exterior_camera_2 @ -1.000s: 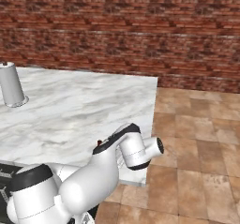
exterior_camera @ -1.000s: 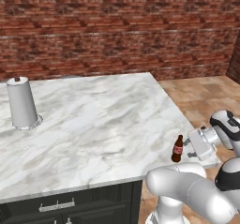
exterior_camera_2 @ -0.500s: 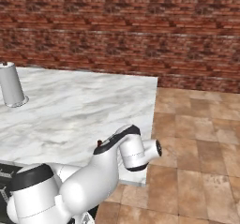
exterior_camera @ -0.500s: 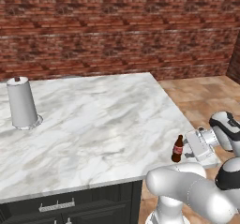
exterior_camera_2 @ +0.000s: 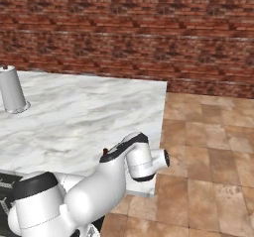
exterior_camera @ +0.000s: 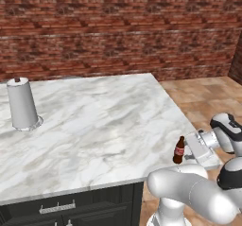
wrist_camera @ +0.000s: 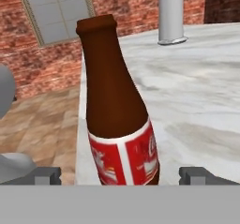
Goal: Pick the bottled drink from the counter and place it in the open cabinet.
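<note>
The bottled drink (exterior_camera: 178, 150) is a small dark-brown bottle with a red label. It stands upright near the right front corner of the marble counter (exterior_camera: 94, 126). My gripper (exterior_camera: 186, 152) comes at it level from the right, off the counter's edge. In the hand view the bottled drink (wrist_camera: 117, 115) rises close in front, and my gripper (wrist_camera: 122, 175) is open, with one fingertip on each side of its base and a gap to both. In the right base view just the bottle's cap (exterior_camera_2: 104, 150) peeks over my arm. The open cabinet is out of view.
A tall grey paper-towel roll (exterior_camera: 22, 104) stands at the counter's far left, also seen in the hand view (wrist_camera: 171, 12). A brick wall runs behind the counter. Tiled floor (exterior_camera_2: 208, 147) lies to the right of the counter. Black drawer fronts (exterior_camera: 56, 208) sit below the slab.
My hand has edged slightly closer to the bottle. The jaws stay open and the bottle has not moved.
</note>
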Motion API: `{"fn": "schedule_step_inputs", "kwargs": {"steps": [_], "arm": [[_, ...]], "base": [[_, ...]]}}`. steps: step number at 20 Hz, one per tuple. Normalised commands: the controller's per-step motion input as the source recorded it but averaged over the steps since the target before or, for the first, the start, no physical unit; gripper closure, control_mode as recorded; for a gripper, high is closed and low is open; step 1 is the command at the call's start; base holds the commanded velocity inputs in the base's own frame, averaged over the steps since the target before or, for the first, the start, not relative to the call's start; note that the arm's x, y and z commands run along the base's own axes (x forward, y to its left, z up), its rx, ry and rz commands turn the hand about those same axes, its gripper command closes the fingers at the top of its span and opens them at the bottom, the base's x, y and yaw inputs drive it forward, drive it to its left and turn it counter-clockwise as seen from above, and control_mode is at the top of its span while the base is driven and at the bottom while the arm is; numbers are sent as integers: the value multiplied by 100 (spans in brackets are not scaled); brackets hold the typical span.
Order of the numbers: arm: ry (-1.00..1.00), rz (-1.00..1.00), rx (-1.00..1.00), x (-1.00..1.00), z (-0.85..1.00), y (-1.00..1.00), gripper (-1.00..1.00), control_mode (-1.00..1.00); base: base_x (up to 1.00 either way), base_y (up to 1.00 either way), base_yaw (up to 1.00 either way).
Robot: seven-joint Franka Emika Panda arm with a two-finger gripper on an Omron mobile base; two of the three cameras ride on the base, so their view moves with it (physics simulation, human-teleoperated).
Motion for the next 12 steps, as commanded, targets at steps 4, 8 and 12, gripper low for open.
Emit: {"fn": "schedule_step_inputs", "kwargs": {"steps": [4, 8, 12], "arm": [[3, 2, 4, -1, 0, 8, -100, -100], [2, 2, 4, 0, 0, 12, -100, -100], [3, 1, 3, 0, 0, 15, -100, -100]], "base": [[0, 0, 0], [0, 0, 0], [0, 0, 0]]}}
